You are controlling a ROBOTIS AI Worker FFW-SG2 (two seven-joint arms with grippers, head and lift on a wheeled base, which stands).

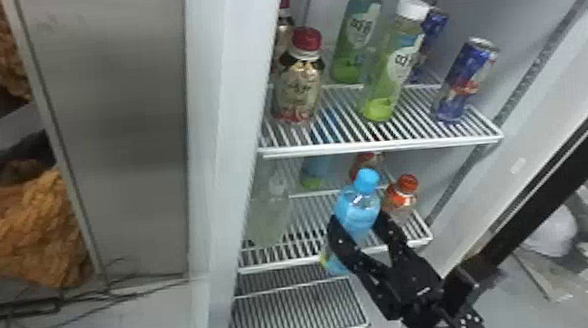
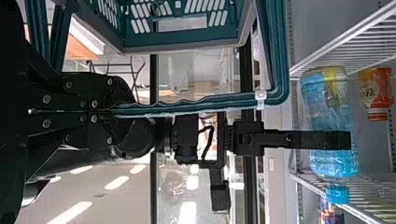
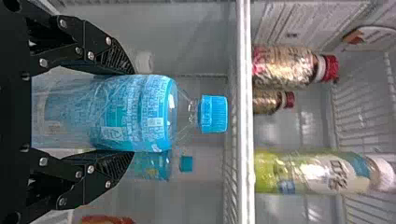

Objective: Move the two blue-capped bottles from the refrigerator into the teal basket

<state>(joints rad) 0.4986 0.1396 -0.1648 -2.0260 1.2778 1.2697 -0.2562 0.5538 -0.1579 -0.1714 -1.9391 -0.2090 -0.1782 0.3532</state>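
Blue-capped bottle number one is between the fingers of your right gripper, which is closed around its body, one finger pressing each side. You have it close to upright, its cap clear above the fingertips and its base hanging down below them, at the front of the refrigerator by the middle shelf. Your other blue-capped bottle is farther back inside, beyond the one you hold and apart from the fingers. Your left gripper is clamped on the handle of the teal basket.
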